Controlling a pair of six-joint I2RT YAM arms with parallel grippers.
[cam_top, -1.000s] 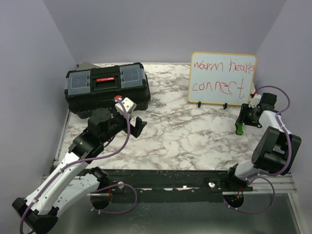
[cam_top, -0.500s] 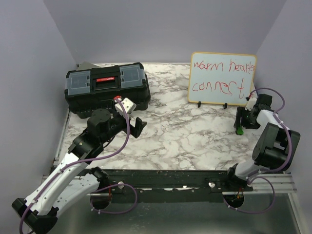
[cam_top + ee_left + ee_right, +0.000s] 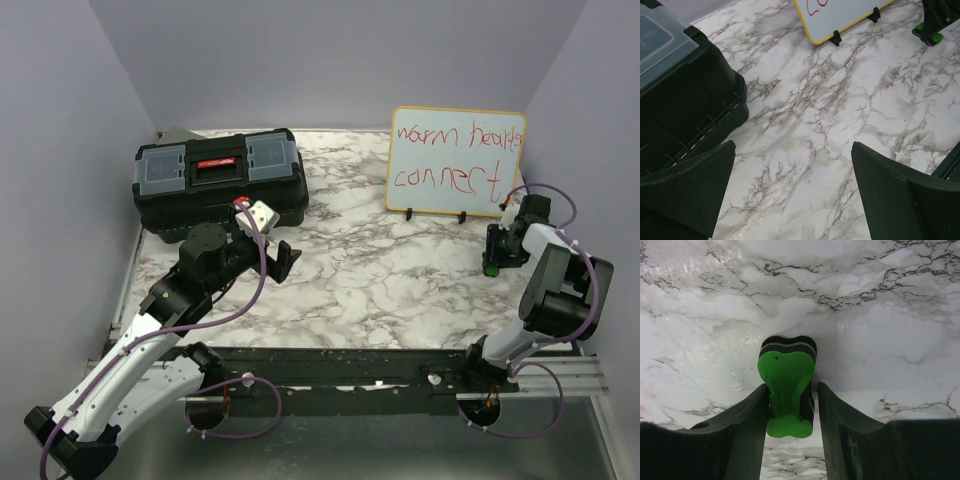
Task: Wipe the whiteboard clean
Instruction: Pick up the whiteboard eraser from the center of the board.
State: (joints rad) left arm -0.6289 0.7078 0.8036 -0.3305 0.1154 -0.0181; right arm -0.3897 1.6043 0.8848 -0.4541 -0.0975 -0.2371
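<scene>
At the far right, beside the whiteboard [image 3: 455,160], the right gripper [image 3: 495,250] straddles a green eraser [image 3: 787,375], grip unclear; the left gripper [image 3: 793,145] gapes wide, empty.

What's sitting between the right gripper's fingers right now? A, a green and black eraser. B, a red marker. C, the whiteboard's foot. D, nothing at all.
A: the right wrist view shows the green and black eraser resting on the marble table, flanked on both sides by the fingers of the right gripper.
</scene>
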